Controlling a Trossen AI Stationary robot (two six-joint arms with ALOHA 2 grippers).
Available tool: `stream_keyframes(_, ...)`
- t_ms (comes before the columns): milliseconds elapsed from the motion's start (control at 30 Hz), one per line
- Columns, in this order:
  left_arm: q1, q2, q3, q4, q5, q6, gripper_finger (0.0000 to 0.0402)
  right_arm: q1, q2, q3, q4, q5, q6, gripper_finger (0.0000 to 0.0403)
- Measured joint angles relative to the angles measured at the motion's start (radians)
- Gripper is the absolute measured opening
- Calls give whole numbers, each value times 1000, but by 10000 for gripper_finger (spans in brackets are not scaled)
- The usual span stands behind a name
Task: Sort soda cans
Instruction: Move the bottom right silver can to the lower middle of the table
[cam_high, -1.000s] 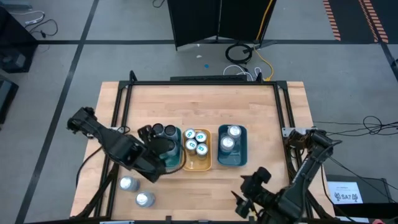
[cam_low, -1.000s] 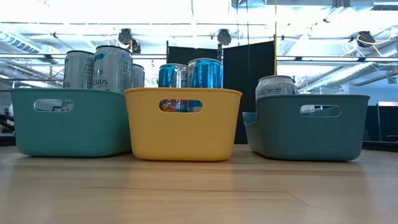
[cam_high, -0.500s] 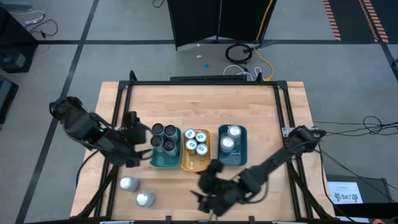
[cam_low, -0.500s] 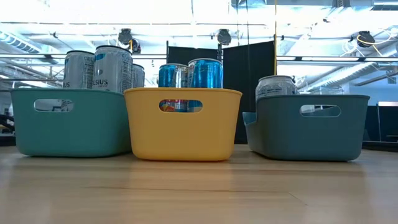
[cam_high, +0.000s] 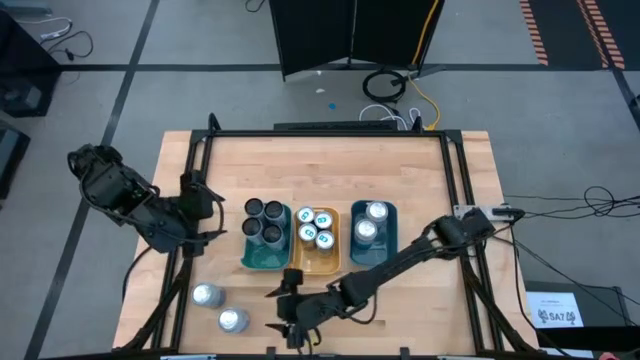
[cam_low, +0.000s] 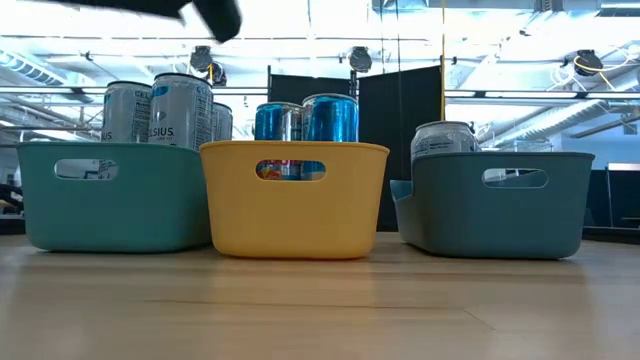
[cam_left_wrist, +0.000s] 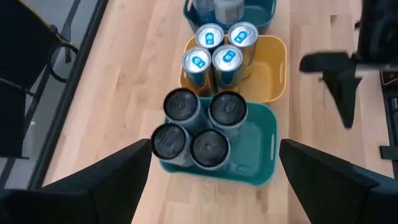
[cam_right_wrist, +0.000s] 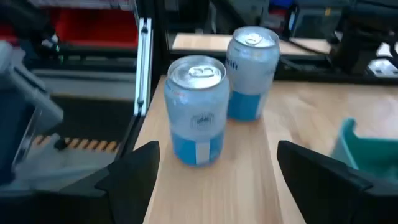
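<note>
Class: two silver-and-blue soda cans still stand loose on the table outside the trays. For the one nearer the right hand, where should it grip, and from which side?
Grip the nearer loose can across its round side wall at mid-height, coming in level from the open right hand. It stands upright, and the second can sits behind it, leaving both flanks free.

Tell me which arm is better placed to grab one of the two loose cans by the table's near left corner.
The right. Its open tool is low beside the two loose cans, which it faces in its wrist view. The left tool, also open, is beside the teal tray, facing the trays.
</note>
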Motion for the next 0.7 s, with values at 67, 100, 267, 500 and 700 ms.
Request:
stream_keyframes(67, -14, -5, -20, 1, 1, -43, 364, -8, 43, 0, 98, -12, -11, 318)
stream_keyframes(100, -22, -6, -27, 1, 1, -65, 364, -12, 64, 0, 152, -18, -13, 318)
stream_keyframes(267, -59, -3, -42, 11, 2, -117, 364, -28, 175, 1, 398, -19, -61, 318)
stream_keyframes(500, -94, -2, -42, 46, 2, -135, 364, -44, 286, 134, 445, -48, -91, 318)
stream_keyframes(700, -104, -2, -42, 47, 2, -136, 364, -56, 403, 372, 307, -73, -117, 318)
